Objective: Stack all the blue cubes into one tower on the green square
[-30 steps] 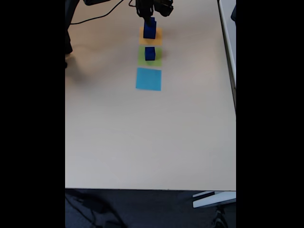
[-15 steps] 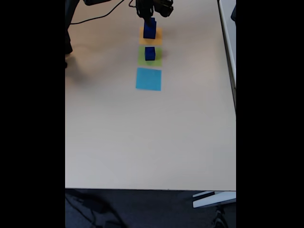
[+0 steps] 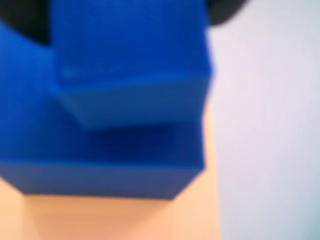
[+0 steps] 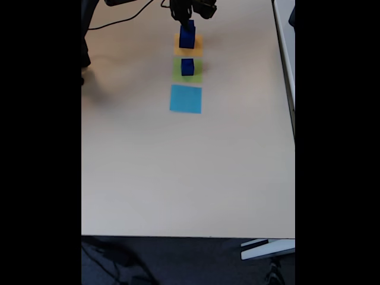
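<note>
In the fixed view my gripper point(image 4: 189, 18) hangs at the far end of the table over a stack of two blue cubes on an orange square point(image 4: 189, 43). The stack is a smaller blue cube point(image 4: 187, 27) on a larger blue cube point(image 4: 187, 39). The wrist view shows them very close and blurred: the upper cube point(image 3: 130, 60) sits on the lower cube point(image 3: 100, 165), with dark finger parts against both its sides, so the gripper is shut on it. A third blue cube point(image 4: 187, 66) stands alone on the green square point(image 4: 187, 76), just nearer the camera.
A flat light-blue square point(image 4: 186, 98) lies in front of the green one. A black cable point(image 4: 119, 22) runs across the far left of the table. The right table edge point(image 4: 286, 65) has a white frame beside it.
The gripper and the upper cube have hardly moved; the other cubes and the squares have not moved.
</note>
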`<state>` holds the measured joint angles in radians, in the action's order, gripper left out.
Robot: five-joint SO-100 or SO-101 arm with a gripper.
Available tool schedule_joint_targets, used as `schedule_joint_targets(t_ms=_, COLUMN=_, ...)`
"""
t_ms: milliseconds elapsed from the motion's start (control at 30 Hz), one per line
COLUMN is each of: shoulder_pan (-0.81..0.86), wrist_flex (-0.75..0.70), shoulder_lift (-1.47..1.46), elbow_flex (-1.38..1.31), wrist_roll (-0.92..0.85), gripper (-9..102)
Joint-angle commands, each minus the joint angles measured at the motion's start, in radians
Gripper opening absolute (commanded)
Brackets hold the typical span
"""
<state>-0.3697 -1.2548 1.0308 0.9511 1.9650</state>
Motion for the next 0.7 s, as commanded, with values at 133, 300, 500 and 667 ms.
schedule_joint_targets(t_ms=133, shoulder_pan=-0.002, wrist_flex=0.017, shoulder_lift=0.009, elbow_flex=0.011, wrist_roll=0.014, gripper=3)
schedule_joint_targets(t_ms=300, shoulder_pan=0.003, wrist_flex=0.014, shoulder_lift=0.025, elbow_flex=0.031, wrist_roll=0.012, gripper=3)
schedule_joint_targets(t_ms=500, shoulder_pan=0.005, wrist_flex=0.014, shoulder_lift=0.026, elbow_flex=0.035, wrist_roll=0.014, gripper=5)
schedule_joint_targets(t_ms=667, shoulder_pan=0.008, wrist_flex=0.014, shoulder_lift=0.031, elbow_flex=0.038, wrist_roll=0.008, gripper=7)
